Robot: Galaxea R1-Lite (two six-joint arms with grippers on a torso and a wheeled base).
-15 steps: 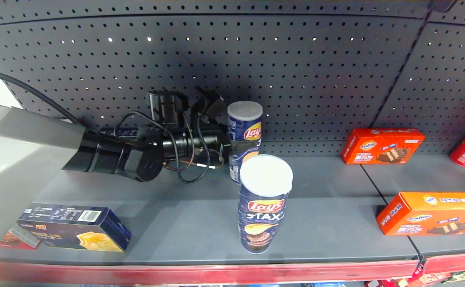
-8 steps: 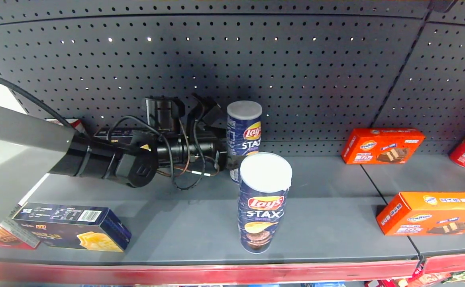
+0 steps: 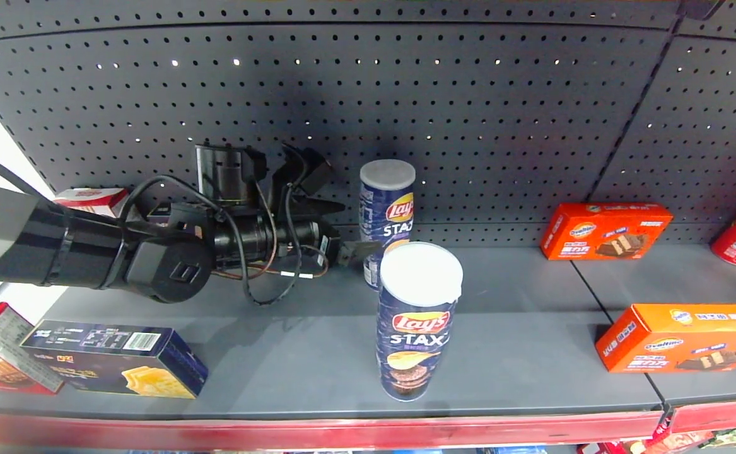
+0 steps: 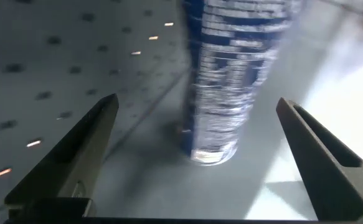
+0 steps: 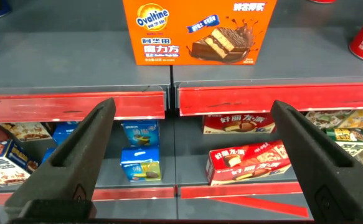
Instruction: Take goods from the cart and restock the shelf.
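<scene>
My left claw (image 3: 355,227) stands wide, just beside the rear can (image 3: 388,208) (front can (image 3: 418,321) close by); my right claw (image 5: 193,106), also wide, faces an orange box (image 5: 197,31).

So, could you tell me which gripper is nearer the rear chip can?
Left. Left gripper sits beside the rear chip can; right gripper faces the orange box, farther off.

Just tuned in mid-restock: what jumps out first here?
Two tall blue chip cans stand upright mid-shelf, the front can near the red edge and the rear can by the pegboard. The left gripper hangs open just left of the rear can, not gripping it. Two orange boxes lie flat on the right.
</scene>
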